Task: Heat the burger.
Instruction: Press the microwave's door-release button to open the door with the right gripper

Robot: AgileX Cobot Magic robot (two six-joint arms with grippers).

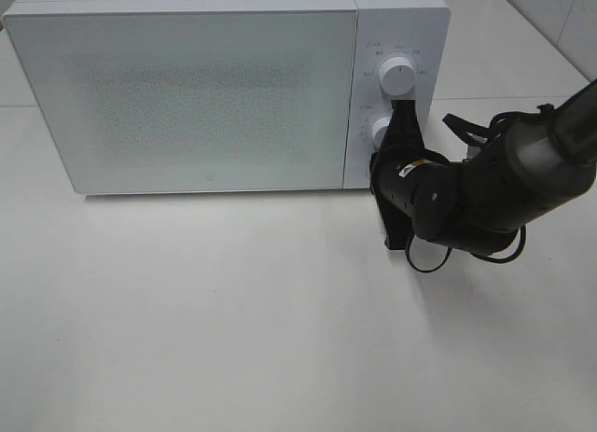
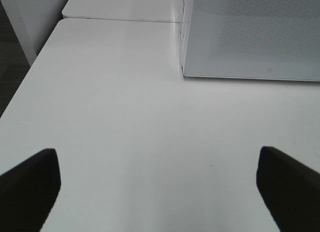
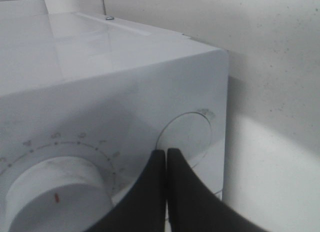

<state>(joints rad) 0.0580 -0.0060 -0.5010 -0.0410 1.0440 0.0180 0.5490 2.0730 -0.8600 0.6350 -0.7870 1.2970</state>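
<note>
The burger is out of view in every frame. The white microwave (image 1: pixel 215 96) stands at the back of the table with its frosted door closed. My right gripper (image 1: pixel 403 107) is shut, its black fingers pressed together with nothing between them. Its tips rest against the control panel below the lower knob (image 1: pixel 381 131). In the right wrist view the closed fingertips (image 3: pixel 166 153) meet at a faint round outline (image 3: pixel 187 134) beside a white dial (image 3: pixel 55 194). My left gripper (image 2: pixel 156 157) is open over bare table, left of the microwave's corner (image 2: pixel 183 71).
The white table (image 1: pixel 233 329) stretches in front of the microwave. The right arm (image 1: pixel 504 185) with its cables reaches in from the right edge. A tiled wall (image 1: pixel 560 12) lies at the back right. The table's left edge (image 2: pixel 22 86) drops to a dark floor.
</note>
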